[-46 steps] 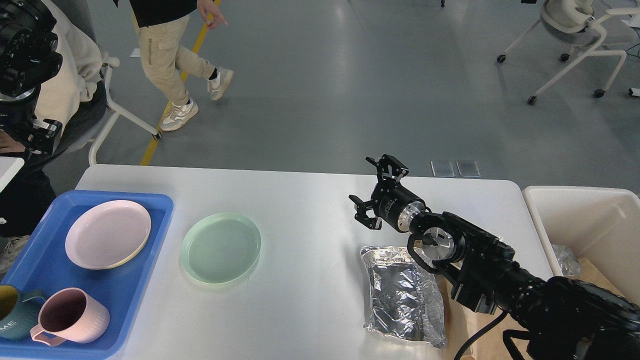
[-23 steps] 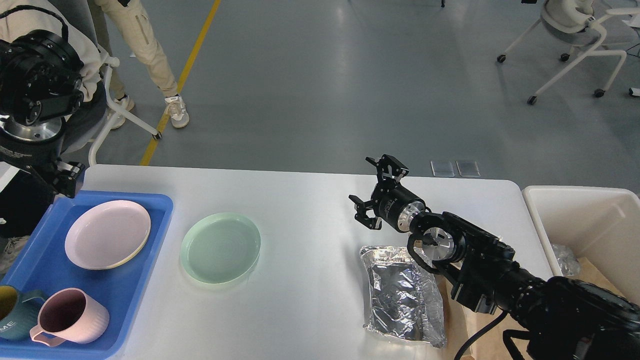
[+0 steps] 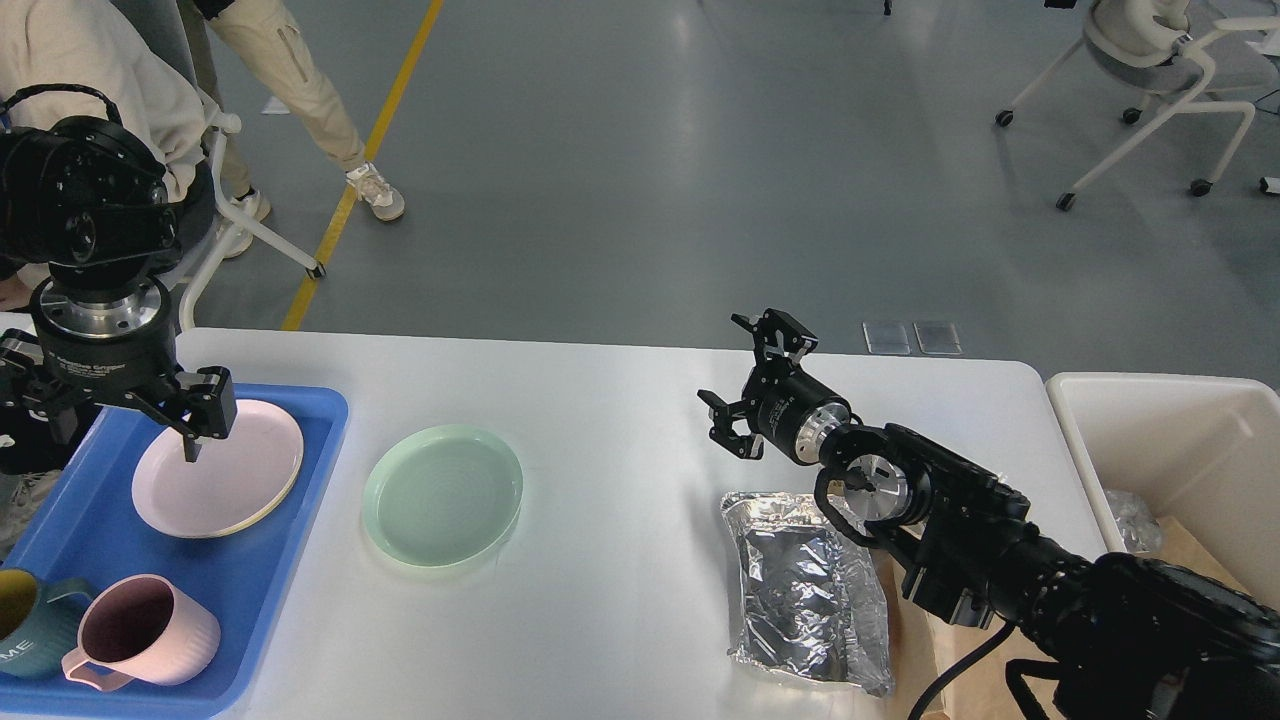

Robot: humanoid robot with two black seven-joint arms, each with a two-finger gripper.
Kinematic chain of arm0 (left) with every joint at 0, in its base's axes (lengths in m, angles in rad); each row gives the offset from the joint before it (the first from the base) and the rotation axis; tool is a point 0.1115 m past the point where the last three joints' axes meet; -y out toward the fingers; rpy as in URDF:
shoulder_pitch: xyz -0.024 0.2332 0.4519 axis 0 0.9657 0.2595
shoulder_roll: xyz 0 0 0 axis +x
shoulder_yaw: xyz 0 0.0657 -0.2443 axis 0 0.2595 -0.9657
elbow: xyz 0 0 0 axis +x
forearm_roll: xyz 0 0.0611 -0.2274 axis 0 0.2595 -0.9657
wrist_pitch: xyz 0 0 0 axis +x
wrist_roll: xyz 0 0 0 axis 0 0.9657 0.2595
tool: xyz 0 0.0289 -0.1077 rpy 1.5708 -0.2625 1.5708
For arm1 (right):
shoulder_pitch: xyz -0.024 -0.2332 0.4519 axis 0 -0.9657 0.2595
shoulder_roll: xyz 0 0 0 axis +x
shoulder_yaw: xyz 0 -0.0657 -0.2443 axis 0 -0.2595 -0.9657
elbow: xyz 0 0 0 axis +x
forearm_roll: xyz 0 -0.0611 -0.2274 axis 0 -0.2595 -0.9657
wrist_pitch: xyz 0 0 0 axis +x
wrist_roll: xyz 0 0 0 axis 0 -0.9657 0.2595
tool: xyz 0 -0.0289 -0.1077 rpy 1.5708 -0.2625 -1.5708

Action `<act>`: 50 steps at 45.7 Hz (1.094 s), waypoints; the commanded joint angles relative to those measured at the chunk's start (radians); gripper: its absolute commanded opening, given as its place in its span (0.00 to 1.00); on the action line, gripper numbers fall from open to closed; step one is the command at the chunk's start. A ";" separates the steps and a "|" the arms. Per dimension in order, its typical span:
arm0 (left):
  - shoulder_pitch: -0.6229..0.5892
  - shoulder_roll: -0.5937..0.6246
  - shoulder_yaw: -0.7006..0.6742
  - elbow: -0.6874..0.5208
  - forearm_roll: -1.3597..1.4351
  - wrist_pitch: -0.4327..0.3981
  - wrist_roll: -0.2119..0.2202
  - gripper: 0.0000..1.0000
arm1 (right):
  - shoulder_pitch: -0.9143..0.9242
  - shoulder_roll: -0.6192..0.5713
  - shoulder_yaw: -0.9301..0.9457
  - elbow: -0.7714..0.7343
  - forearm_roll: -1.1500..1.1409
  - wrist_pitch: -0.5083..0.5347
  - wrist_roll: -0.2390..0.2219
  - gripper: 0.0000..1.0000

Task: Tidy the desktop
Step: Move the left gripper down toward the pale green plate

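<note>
The white worktop (image 3: 620,420) fills the middle of the view, and the loose item nearest the blue tray (image 3: 250,590) is the pale green plate (image 3: 443,495), lying flat just beside the tray's right rim. The left gripper (image 3: 150,420) hangs over the pink plate (image 3: 218,482) in the tray; one finger shows at its right side, the other shows near the frame's left edge, so it is wide open. From it the green plate lies at about four o'clock, near; this arm looks the better placed for it. The right gripper (image 3: 757,385) hovers with fingers spread, empty, the crumpled foil bag (image 3: 805,590) at its six o'clock, long axis twelve-to-six. The cream bin (image 3: 1150,420) is cut off right; of two mugs (image 3: 140,630), the teal one sits partly cropped.
</note>
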 commanded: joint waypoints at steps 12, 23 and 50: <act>0.007 -0.017 -0.170 0.000 -0.079 0.087 -0.001 0.96 | 0.000 0.000 0.000 0.001 0.000 0.000 0.000 1.00; 0.145 -0.078 -0.248 0.074 -0.089 0.105 -0.001 0.96 | 0.000 0.000 -0.002 0.001 0.000 0.000 0.000 1.00; 0.432 -0.303 -0.285 0.302 -0.061 0.271 -0.030 0.96 | 0.000 0.000 -0.002 0.001 0.000 0.000 0.000 1.00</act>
